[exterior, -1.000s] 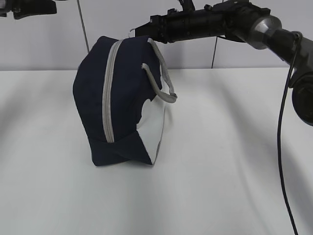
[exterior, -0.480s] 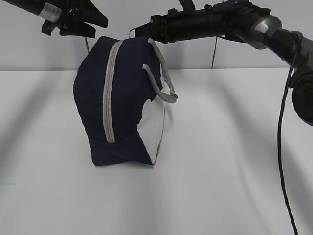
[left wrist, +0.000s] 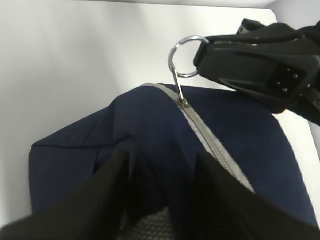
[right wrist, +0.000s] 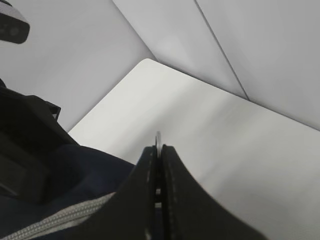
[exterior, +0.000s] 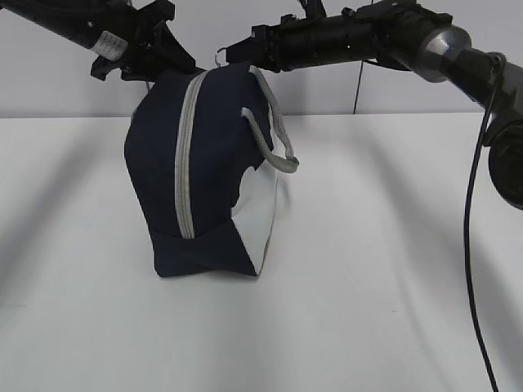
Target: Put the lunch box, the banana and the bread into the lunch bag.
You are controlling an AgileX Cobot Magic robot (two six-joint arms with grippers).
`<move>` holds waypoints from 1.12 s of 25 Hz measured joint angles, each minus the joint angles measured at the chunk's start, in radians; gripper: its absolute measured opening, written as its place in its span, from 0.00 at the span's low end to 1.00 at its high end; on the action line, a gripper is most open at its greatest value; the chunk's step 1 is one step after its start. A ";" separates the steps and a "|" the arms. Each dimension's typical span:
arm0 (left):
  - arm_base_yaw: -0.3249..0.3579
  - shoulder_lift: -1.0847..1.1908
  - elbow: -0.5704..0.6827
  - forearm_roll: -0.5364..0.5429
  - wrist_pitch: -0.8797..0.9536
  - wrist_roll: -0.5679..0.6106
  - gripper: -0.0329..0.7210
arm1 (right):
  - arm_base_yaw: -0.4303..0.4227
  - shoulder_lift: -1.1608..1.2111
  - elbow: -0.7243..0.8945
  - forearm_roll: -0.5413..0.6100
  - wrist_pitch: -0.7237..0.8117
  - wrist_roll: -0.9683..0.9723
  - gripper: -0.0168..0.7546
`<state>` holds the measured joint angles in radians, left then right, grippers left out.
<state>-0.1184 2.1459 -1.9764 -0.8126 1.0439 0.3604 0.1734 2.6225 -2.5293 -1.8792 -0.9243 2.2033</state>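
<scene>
Lunch bag (exterior: 204, 163) stands zipped on the desk (exterior: 368, 286); right tool (left wrist: 202, 50) pinches its ring pull (left wrist: 184, 50), left tool (left wrist: 160, 195) straddles the fabric, grip unclear; no food visible.

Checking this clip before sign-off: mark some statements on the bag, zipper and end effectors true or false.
1. The lunch bag stands on the table with its zipper shut. True.
2. The right end effector pinches the ring pull. True.
3. The left end effector hangs far off the bag. False: its fingers straddle the bag's top fabric.
4. A banana lies beside the bag. False: none is in view.
5. The bag's handle is grey. True.
</scene>
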 joint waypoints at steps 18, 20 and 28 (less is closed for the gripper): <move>-0.002 0.003 -0.003 0.007 -0.013 0.022 0.06 | 0.000 0.000 0.000 0.000 0.015 0.025 0.00; -0.002 0.003 -0.003 -0.005 0.001 0.061 0.06 | 0.000 0.000 0.000 0.000 0.033 0.038 0.00; -0.002 0.003 -0.003 -0.100 0.073 0.173 0.06 | 0.000 0.000 0.000 0.000 0.076 0.064 0.00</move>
<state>-0.1206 2.1492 -1.9795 -0.9124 1.1166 0.5333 0.1734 2.6225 -2.5293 -1.8792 -0.8480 2.2675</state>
